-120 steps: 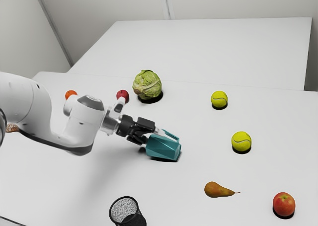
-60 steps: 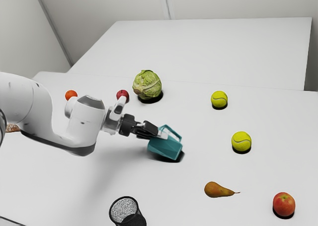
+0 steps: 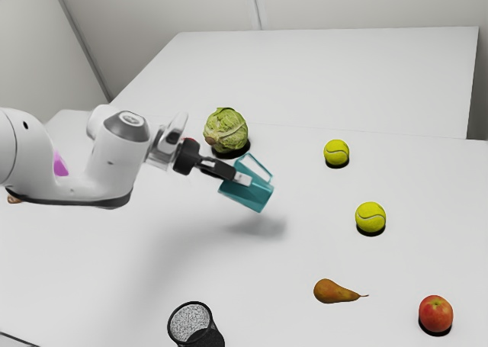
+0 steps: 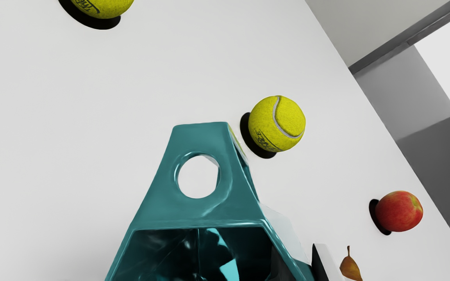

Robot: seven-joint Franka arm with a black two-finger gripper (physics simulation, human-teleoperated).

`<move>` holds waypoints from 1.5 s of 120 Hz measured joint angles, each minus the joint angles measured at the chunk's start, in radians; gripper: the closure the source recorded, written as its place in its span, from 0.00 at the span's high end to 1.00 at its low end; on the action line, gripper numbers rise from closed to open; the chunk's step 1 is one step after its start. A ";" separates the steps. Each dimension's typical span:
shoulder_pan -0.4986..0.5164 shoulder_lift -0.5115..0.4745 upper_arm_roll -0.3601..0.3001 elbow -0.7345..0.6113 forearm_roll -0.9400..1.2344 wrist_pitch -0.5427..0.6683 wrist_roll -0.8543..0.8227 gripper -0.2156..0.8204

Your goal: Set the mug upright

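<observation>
Mug (image 3: 245,197) is held clear of the worktop (image 3: 152,286), its shadow cast below. End effector (image 3: 242,179) is clamped on the mug's wall near the rim. Mug is tilted, not upright; mouth is turned toward the end effector, handle (image 3: 254,166) is raised on the upper side. Cabbage (image 3: 226,130) is placed on the far side, two tennis balls (image 3: 370,217) toward the exterior view's right, pear (image 3: 334,291) and apple (image 3: 435,314) nearer on that side.

Red fruit (image 3: 190,140) (apple, perhaps) mostly hidden behind arm (image 3: 118,156)
</observation>
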 joint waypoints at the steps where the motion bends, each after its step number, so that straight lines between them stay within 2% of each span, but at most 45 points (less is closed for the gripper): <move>1: 0.001 -0.003 -0.001 0.002 0.013 0.000 -0.004 0.05; 45: 0.007 -0.079 -0.014 0.082 0.675 -0.025 -0.322 0.04; 80: -0.007 -0.092 -0.024 0.053 1.023 -0.017 -0.613 0.04; 133: -0.019 -0.096 -0.023 -0.094 1.183 0.232 -0.899 0.04; 180: -0.021 -0.090 -0.022 -0.166 1.208 0.331 -1.039 0.05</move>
